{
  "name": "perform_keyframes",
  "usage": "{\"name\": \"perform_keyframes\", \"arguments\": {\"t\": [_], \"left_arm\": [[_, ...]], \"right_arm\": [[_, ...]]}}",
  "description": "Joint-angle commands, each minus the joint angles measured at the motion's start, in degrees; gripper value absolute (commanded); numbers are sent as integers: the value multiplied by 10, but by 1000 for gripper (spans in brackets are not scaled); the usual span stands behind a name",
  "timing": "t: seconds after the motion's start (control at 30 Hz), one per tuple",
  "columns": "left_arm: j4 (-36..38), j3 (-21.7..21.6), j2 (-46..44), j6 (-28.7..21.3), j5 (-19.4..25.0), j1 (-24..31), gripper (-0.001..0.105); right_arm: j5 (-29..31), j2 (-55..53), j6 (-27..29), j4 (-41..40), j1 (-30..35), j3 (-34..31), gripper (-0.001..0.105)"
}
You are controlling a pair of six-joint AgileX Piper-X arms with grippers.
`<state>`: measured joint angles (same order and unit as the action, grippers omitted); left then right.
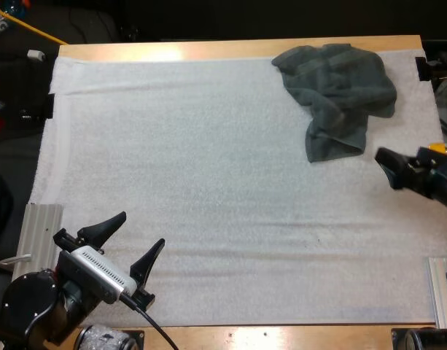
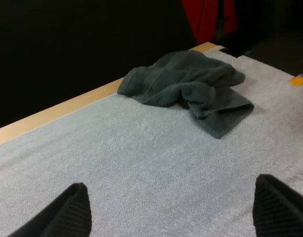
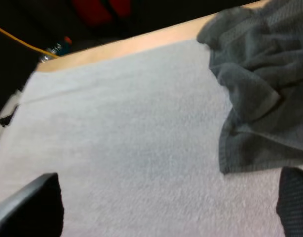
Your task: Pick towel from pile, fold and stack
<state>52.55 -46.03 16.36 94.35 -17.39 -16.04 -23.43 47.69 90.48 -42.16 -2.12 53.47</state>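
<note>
- Starting at the near left corner of the white mat (image 1: 208, 189), the left gripper (image 1: 143, 227) is seen poised over bare mat, angled toward the far right.
- Its two black fingers (image 2: 72, 212) are held wide apart, and nothing is gripped between them.
- From the left wrist view, only bare mat is found between those fingers, and the towel is seen well apart from them, across the mat.
- Farther on, at the right edge of the mat, the right gripper (image 1: 389, 162) is positioned high, pointing left.
- It is seen from above just beside the near edge of the towel.
- In the right wrist view its fingers (image 3: 35, 207) are shown standing well apart, with nothing taken hold of.
- One of them appears close to the towel's near hem, though it is too high to touch.
- Farthest back, the crumpled dark grey-green towel (image 1: 340, 95) is bunched at the far right corner of the mat.
- A loose flap of it is draped toward the near side.
- Its far folds are laid up against the wooden table (image 1: 208, 49) edge beyond the mat.
</note>
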Motion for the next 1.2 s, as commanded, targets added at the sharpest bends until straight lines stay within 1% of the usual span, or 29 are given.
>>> {"name": "perform_keyframes", "arguments": {"t": [0.0,0.03,0.1,0.13,0.2,0.27,0.4,0.6,0.77,0.93,1.03,1.1,1.17], "left_arm": [[-7,-4,0,7,-4,-3,66],[-7,-4,0,7,-4,-3,66],[-7,-4,0,7,-4,-3,66],[-7,-4,0,7,-4,-3,66],[-7,-4,0,7,-4,-3,66],[-6,-4,0,7,-4,-3,66],[-6,-4,0,7,-4,-3,66],[-6,-4,0,7,-4,-3,66],[-1,-4,0,9,-4,-3,66],[-1,-4,0,9,-4,-3,66],[-1,-4,0,9,-4,-3,66],[-1,-4,0,12,-4,-3,66],[-1,-4,0,16,-4,-3,66]], "right_arm": [[27,21,-4,18,-16,13,85],[42,35,-8,23,-25,17,85],[93,83,-27,42,-49,33,85],[103,98,-33,47,-56,39,85],[145,149,-69,60,-68,61,85],[158,189,-100,68,-69,77,85],[163,267,-163,91,-69,117,85],[199,376,-228,118,-67,170,85],[223,463,-239,124,-67,215,85],[225,552,-260,124,-66,260,84],[234,600,-265,134,-65,286,76],[245,636,-276,139,-65,307,65],[250,659,-289,141,-65,320,59]]}}
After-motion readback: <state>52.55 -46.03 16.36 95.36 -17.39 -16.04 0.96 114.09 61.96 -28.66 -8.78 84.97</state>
